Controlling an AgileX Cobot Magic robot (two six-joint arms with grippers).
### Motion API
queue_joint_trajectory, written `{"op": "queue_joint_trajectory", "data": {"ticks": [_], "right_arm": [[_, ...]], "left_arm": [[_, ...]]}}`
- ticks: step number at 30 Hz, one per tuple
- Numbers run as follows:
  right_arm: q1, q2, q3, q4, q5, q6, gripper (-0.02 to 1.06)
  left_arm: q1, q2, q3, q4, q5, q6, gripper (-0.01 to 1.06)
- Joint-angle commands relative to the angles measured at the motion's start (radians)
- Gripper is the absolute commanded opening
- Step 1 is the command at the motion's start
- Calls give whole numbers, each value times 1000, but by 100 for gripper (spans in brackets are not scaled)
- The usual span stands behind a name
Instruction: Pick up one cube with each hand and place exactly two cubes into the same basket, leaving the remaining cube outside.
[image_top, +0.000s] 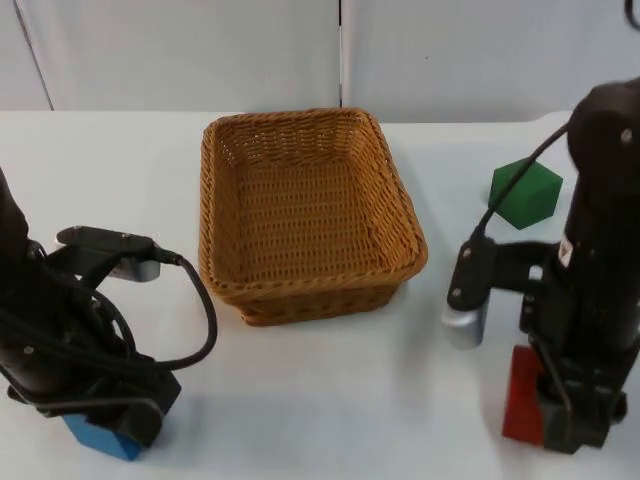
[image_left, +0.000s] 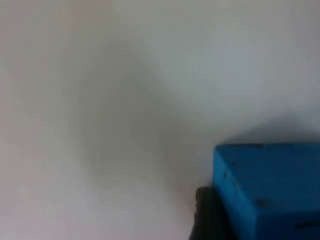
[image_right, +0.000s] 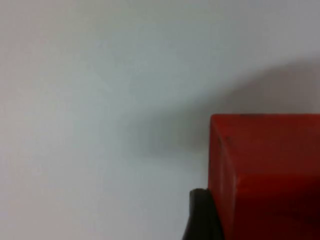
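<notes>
Gripping cubes (image_top: 103, 437) (image_top: 523, 393), both tools (image_top: 125, 425) (image_top: 565, 415) low.

My left arm (image_top: 60, 340) is matte black, bulky, with rounded joint housings. My right arm (image_top: 600, 270) is the same black, a small white marking on its side. One black fingertip (image_right: 200, 215), rounded, blunt.

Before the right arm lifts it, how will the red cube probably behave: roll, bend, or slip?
The red cube has flat faces and sharp edges, so it should sit, not roll. It looks solid, so it probably will not bend. Its faces look smooth, so it might slip where the black finger presses.
</notes>
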Motion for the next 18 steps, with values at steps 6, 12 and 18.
{"op": "queue_joint_trajectory", "data": {"ticks": [6, 12, 18], "right_arm": [[2, -128, -1, -11, 90, 11, 0], [2, -242, -1, -2, 114, 18, 0], [2, -359, -1, -2, 114, 68, 0]], "left_arm": [[-8, -2, 3, -60, 86, -10, 0], [-8, -95, 3, -85, 122, -10, 0], [-8, -264, 3, -86, 167, -42, 0]]}}
